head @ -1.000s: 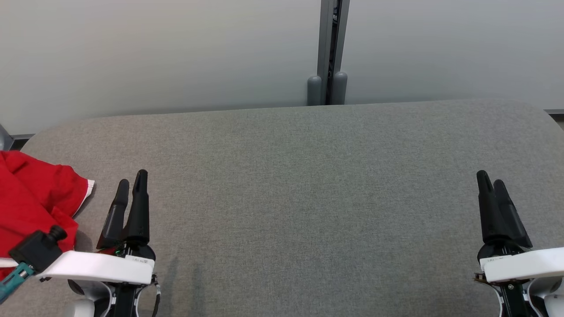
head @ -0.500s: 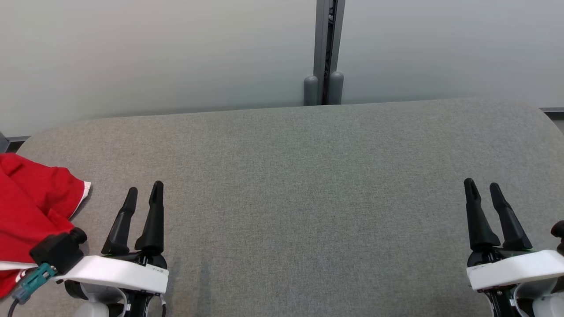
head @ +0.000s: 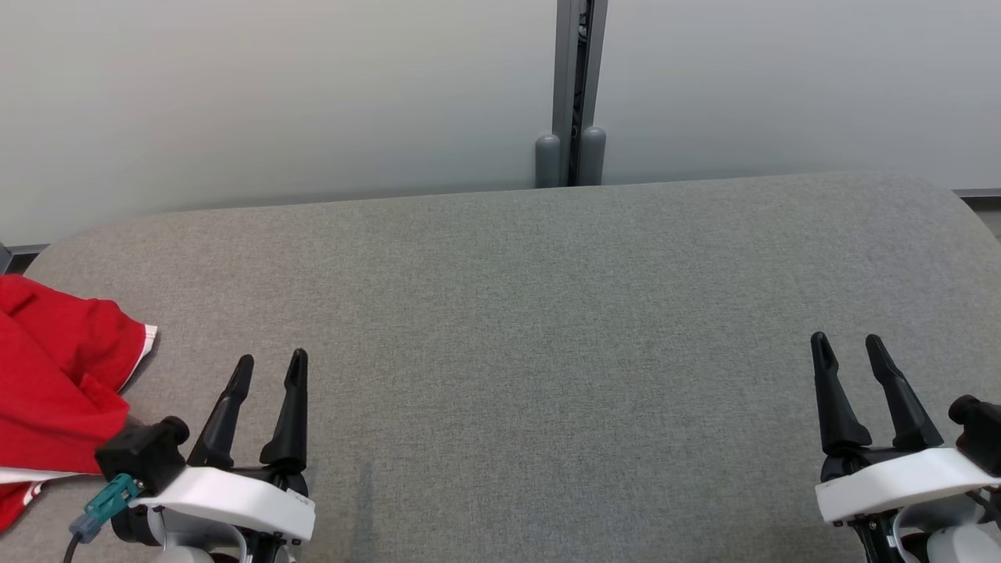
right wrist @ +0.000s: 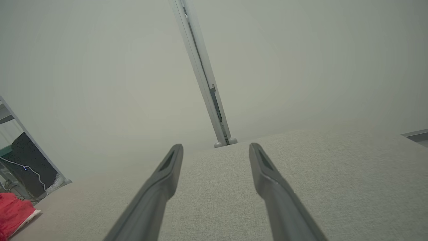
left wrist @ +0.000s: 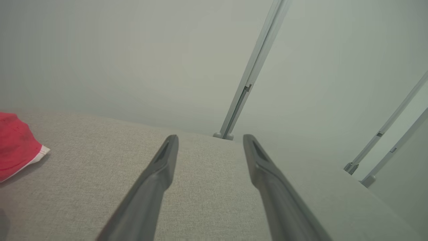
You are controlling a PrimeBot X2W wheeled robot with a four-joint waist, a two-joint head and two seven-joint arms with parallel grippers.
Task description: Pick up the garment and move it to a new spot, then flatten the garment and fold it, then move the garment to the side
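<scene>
Jaws stand apart and empty on both sides; red garment (head: pixel 55 375), sleeve white-edged, lies bunched far left.

The grey counter (head: pixel 547 313) lay open across its middle and right; the red garment (head: pixel 55 367) crowded its left edge, and wall panels (head: pixel 313 94) closed the far side.

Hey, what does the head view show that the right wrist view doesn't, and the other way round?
Head view: the left gripper, open over the grey table, with a teal connector at its wrist. Right wrist view: dark equipment with a white cable beyond the table's left end. Both: the red garment at the table's left edge, the partition post behind, and the open, empty right gripper.
</scene>
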